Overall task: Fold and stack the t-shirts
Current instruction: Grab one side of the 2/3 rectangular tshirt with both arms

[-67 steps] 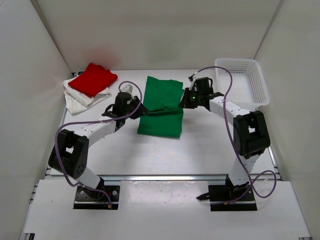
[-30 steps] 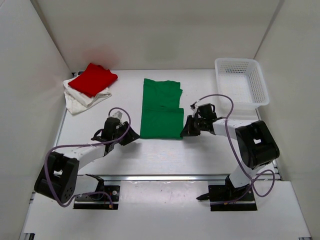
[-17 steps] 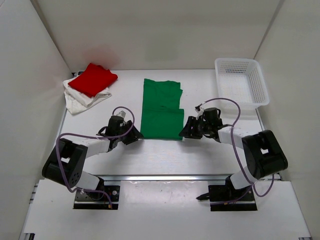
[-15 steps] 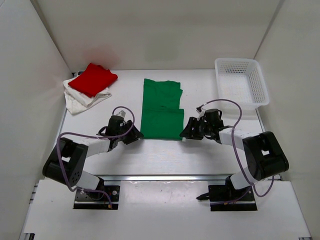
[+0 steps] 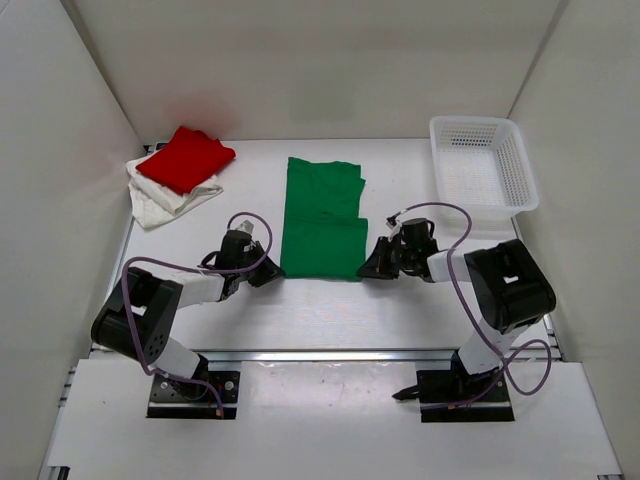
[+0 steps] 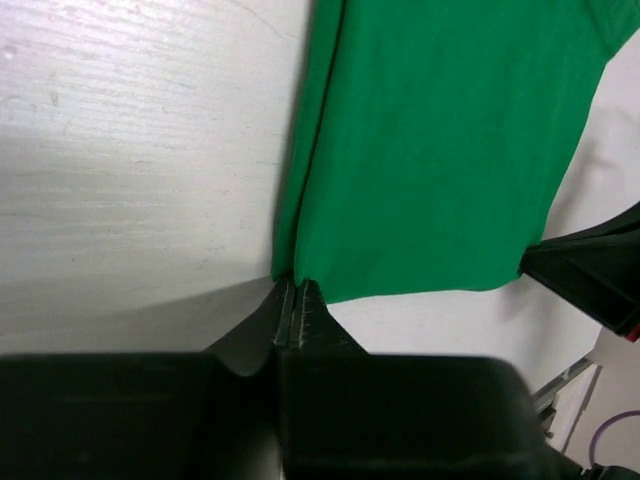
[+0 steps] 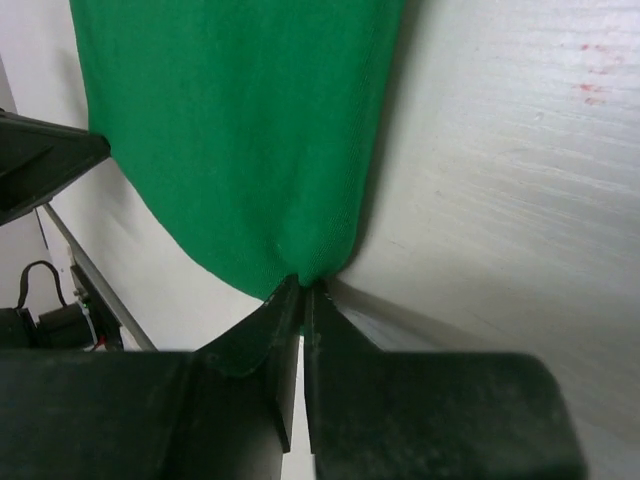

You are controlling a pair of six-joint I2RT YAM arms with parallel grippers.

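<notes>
The green t-shirt (image 5: 322,218) lies flat as a long folded strip in the middle of the table. My left gripper (image 5: 270,273) is low at its near left corner, and the left wrist view shows it (image 6: 297,286) shut, pinching that corner of the green cloth (image 6: 440,150). My right gripper (image 5: 369,268) is low at the near right corner, and the right wrist view shows it (image 7: 304,286) shut on that corner of the cloth (image 7: 240,130). The red t-shirt (image 5: 185,158) lies on the off-white t-shirt (image 5: 160,203) at the back left.
A white perforated basket (image 5: 523,170) stands at the back right. White walls close in the table on the left, the back and the right. Both forearms lie low on the table on either side of the green shirt's near edge.
Both grippers have moved from the shirt's middle sides down to its near corners and sunk to the table. In the last second they shifted only slightly.
</notes>
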